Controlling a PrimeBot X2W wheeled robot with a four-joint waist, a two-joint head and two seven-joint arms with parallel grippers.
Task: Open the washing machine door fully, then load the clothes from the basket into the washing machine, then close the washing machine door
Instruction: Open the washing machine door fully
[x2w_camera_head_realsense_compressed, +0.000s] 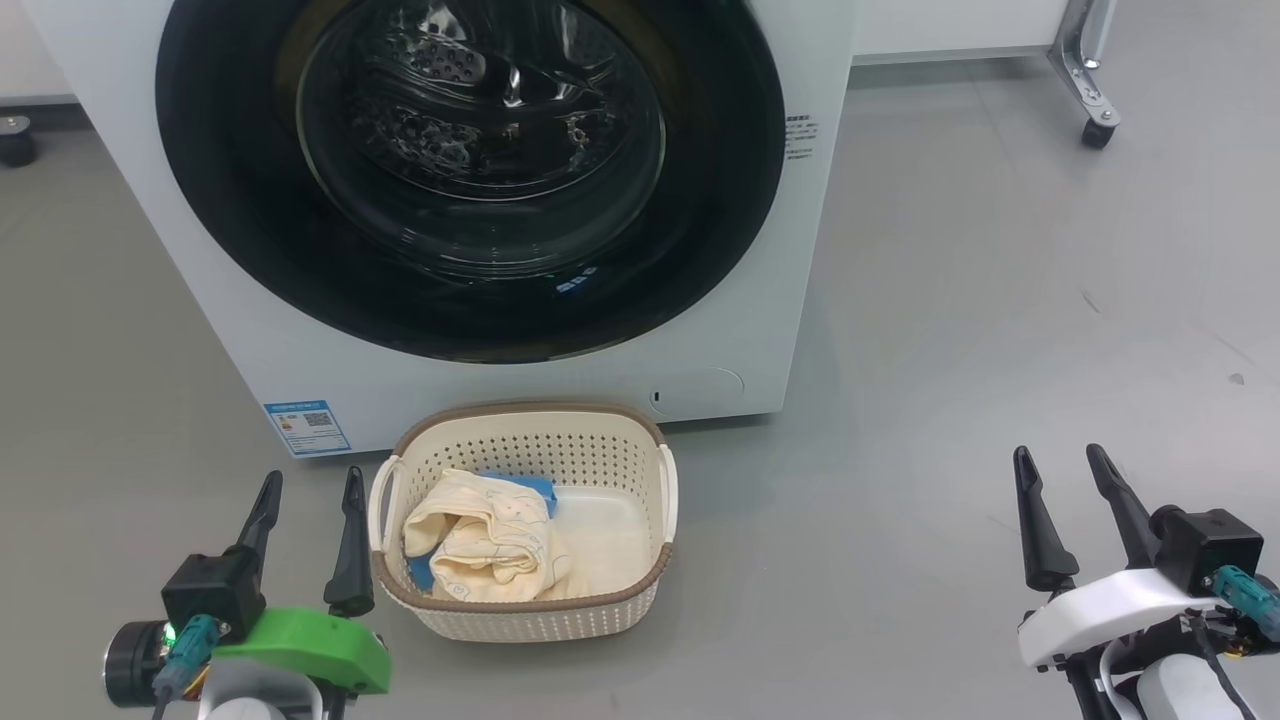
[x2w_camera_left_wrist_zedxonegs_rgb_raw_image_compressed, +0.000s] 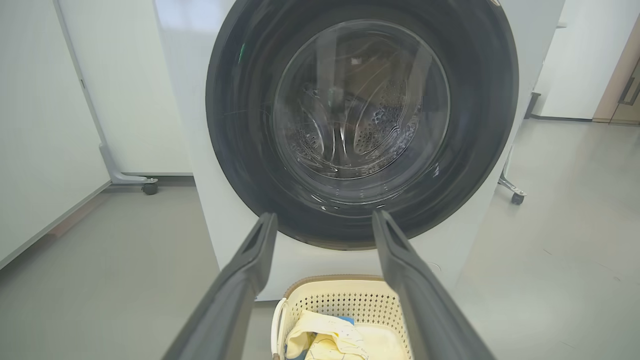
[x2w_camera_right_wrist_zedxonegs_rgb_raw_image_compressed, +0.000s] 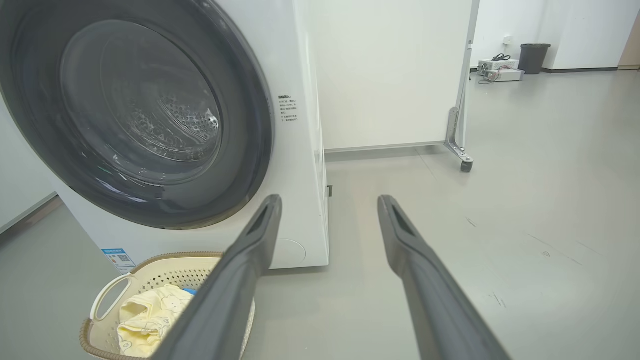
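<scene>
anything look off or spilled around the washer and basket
Nothing stands out. The washing machine door sits shut with its glass intact. The basket stands upright on the floor in front of it, with the clothes all inside, none spilled. The left gripper and right gripper are open and empty.

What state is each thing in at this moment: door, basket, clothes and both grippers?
door: shut.
basket: upright, partly filled.
clothes: bunched inside the basket, none loaded yet.
left gripper: fingers open, empty.
right gripper: fingers open, empty.
</scene>
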